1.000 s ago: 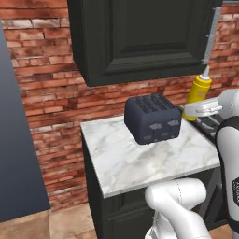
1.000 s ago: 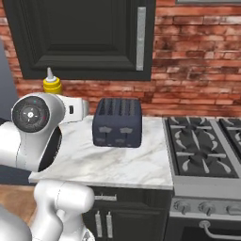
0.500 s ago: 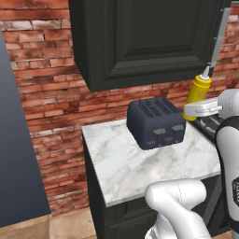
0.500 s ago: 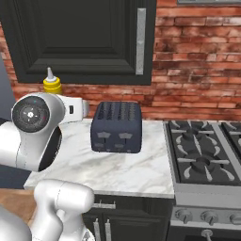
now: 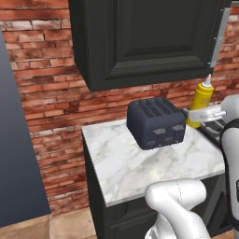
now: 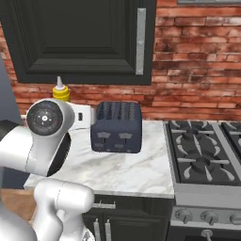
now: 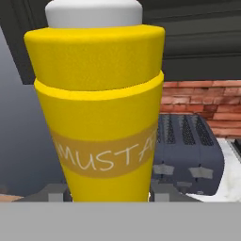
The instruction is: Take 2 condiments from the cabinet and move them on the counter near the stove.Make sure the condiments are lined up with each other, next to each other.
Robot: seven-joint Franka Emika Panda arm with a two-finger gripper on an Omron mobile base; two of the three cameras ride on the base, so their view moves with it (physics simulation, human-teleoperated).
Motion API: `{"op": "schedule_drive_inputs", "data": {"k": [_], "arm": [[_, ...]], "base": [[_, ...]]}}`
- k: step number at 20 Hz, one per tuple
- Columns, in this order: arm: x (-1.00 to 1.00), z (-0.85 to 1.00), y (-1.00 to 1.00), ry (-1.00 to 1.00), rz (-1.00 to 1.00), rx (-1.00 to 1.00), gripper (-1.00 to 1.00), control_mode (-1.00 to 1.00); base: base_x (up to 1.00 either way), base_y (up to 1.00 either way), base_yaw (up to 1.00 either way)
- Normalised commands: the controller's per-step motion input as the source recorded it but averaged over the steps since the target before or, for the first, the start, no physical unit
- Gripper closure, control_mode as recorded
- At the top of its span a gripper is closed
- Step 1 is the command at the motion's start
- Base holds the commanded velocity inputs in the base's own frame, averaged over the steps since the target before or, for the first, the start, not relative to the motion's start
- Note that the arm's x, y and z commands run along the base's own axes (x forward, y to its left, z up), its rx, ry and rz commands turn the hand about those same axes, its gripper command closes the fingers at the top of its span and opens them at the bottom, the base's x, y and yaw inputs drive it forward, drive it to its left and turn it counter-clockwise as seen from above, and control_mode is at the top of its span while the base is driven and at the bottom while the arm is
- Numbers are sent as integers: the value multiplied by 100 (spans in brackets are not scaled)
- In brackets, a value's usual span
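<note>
The yellow mustard squeeze bottle (image 5: pixel 202 99) with a white nozzle is held upright in front of the white marble counter (image 5: pixel 140 163), with my gripper (image 5: pixel 200 115) shut around its lower body. In the hand view the bottle (image 7: pixel 96 108) stands very close between the fingertips. From the right base camera its top (image 6: pixel 60 92) shows behind my arm. The black wall cabinet (image 6: pixel 80 37) hangs above with its door closed and its grey bar handle (image 6: pixel 140 41) at the right. The black gas stove (image 6: pixel 202 150) adjoins the counter (image 6: pixel 122 172) on the right.
A dark blue-grey toaster (image 5: pixel 156 122) (image 6: pixel 116 127) stands at the back middle of the counter, well behind the held bottle. A red brick wall (image 6: pixel 197 75) runs behind. Bare marble lies in front of the toaster and between it and the stove.
The whole picture has shifted slightly down, so the base has moved. The bottle stays in the gripper well in front of the toaster.
</note>
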Motion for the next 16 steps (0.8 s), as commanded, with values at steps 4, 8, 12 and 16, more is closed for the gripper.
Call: {"op": "schedule_drive_inputs", "data": {"k": [4,8,12,16], "arm": [[4,-46,-66,7,10,0,100,-100],[0,-54,-73,0,12,0,100,-100],[0,-46,-75,0,16,0,100,-100],[8,-54,-77,0,13,0,100,-100]], "base": [[0,0,0],[0,0,0],[0,0,0],[0,0,0]]}}
